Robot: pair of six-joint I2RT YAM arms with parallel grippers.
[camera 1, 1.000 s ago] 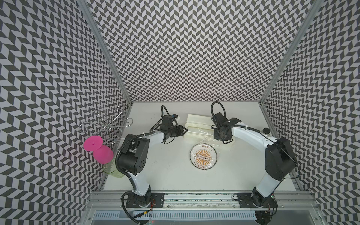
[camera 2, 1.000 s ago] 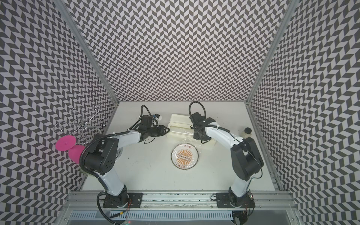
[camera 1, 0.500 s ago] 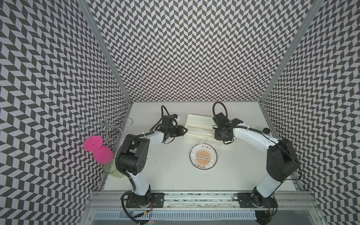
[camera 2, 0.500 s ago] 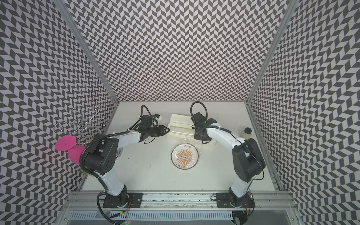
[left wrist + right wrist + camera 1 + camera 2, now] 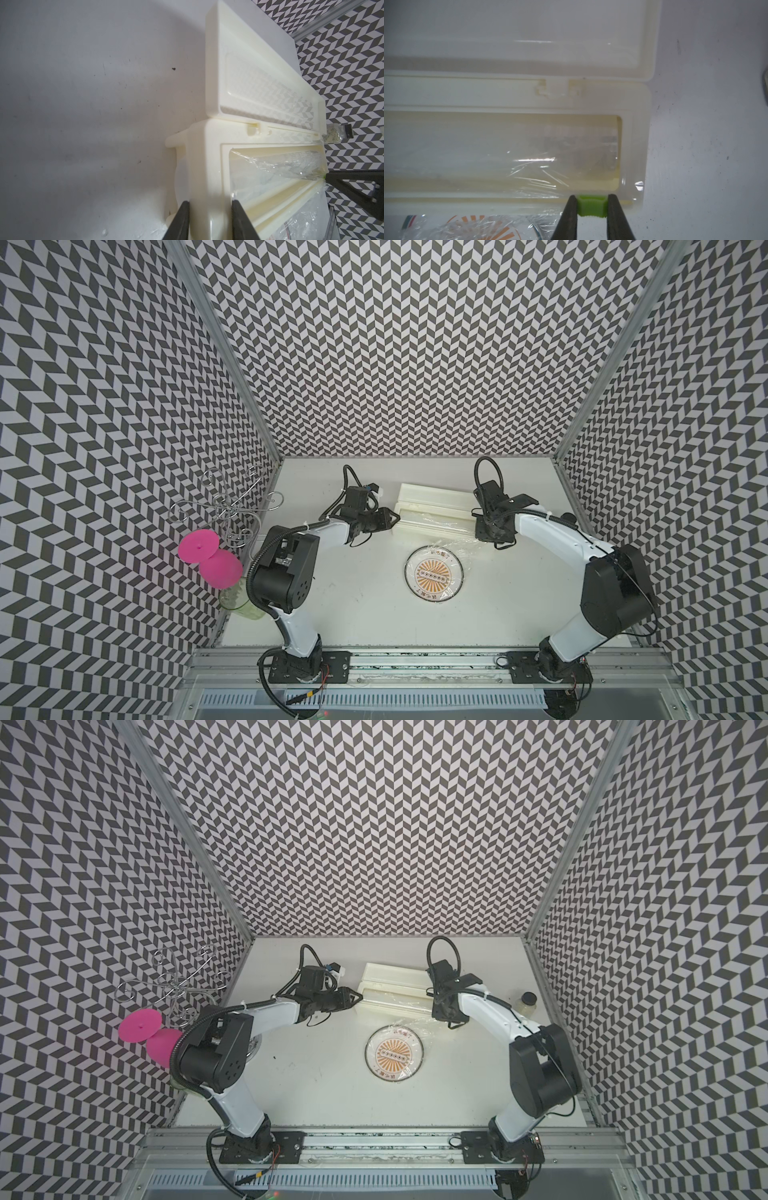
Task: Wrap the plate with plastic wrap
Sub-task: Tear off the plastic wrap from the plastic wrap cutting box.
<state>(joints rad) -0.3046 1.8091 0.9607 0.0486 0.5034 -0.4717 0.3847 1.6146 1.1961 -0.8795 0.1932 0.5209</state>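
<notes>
Logged long cream box (image 5: 432, 508), hard glossy plastic, rectangular, lid folded back flat, on scuffed white counter (image 5: 365, 614). Saw left hand (image 5: 210, 204) clamped on one end of the box, dark wedge-shaped fingers (image 5: 180, 220) pressed against both sides of a moulded block there. Saw right hand (image 5: 591, 199) pinched shut on small green tab (image 5: 590, 205), blocky, seated in the box's front rail near the opposite end. Traced plastic wrap (image 5: 451, 540), thin, clear, crinkled and glinting, from the roll inside the box, out over its front edge and across the plate (image 5: 434, 575). Found plate just in front of the box: round, white, thin dark rim, orange sunburst centre, flat on the counter, film creased over its top. Spotted small speckled bottle (image 5: 528, 1003), dark cap, beyond the box's tab end, apart from it.
</notes>
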